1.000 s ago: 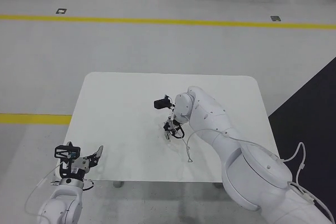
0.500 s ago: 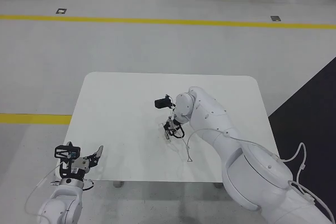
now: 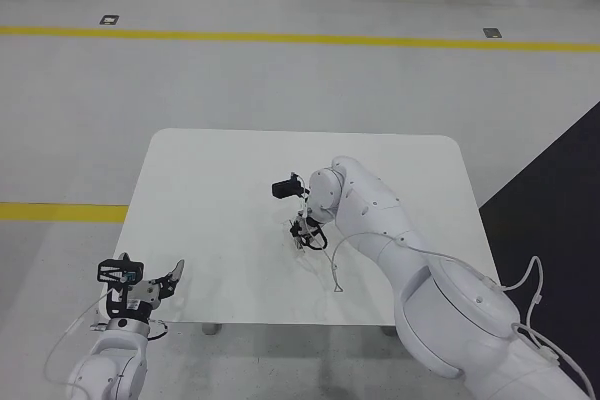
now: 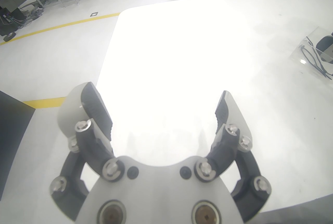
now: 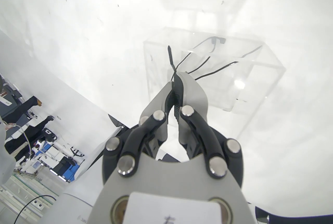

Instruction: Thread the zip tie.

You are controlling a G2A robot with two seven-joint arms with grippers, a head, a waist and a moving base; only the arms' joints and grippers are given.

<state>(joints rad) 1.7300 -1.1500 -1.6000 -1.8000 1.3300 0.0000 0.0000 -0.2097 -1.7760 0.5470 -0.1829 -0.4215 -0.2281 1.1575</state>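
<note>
Zip tie (image 5: pixel 171 58) pinched in closed right jaws, at clear box (image 5: pixel 270 63), left jaws open, empty

Count of each kind
One desk (image 3: pixel 210 190), one clear box (image 5: pixel 153 63), a left tool (image 4: pixel 156 102) and a right tool (image 5: pixel 176 81), one pinched zip tie (image 5: pixel 170 58); loose ties (image 5: pixel 217 69) uncountable.
</note>
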